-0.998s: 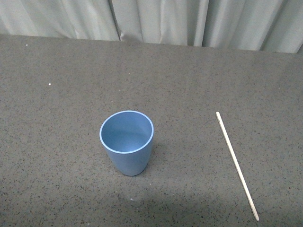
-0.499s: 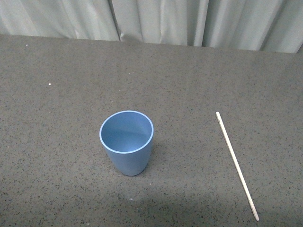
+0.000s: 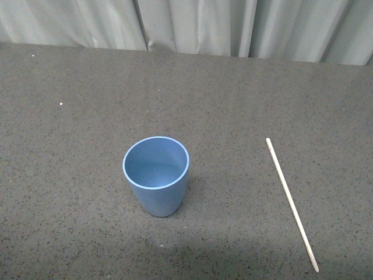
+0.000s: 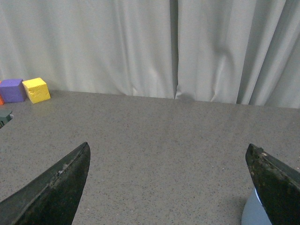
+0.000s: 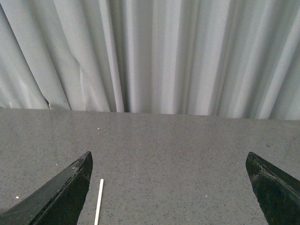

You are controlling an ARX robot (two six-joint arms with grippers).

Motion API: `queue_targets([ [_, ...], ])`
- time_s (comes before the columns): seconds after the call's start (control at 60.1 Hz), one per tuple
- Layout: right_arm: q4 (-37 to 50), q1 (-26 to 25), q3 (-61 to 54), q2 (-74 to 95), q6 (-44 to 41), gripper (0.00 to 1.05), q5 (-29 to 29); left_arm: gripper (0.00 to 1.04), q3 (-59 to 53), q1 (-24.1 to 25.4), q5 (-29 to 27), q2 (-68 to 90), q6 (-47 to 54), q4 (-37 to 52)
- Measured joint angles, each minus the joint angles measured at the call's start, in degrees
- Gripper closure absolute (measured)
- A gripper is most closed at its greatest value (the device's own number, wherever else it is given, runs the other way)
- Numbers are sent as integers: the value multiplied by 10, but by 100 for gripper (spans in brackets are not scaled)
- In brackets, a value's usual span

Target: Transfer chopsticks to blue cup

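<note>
On the grey tabletop (image 3: 233,99), the chopsticks (image 3: 291,203) lie flat as one pale stick, well apart from the upright blue cup (image 3: 156,175), on its right, while the left claw (image 4: 168,146) and the right claw (image 5: 168,154) both hang spread wide and empty. The likeliest trouble is the pick-up: a stick this thin, flush with the tabletop, may roll or skid away as a claw closes, or be pinched off-centre and droop. Later, a slanted stick striking the rim could tip the light cup over.
</note>
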Motion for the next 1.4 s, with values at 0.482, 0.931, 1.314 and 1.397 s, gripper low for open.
queue_targets([
  [0.482,117,60,39,251,-104,9,183,7,0,0,0,0,0,0],
  [0.931,102,133,279,834,68,9,38,7,0,0,0,0,0,0],
  [1.314,28,161,410,1082,141,9,9,7,0,0,0,0,0,0],
  [1.397,27,163,428,1106,148,9,9,7,0,0,0,0,0,0],
])
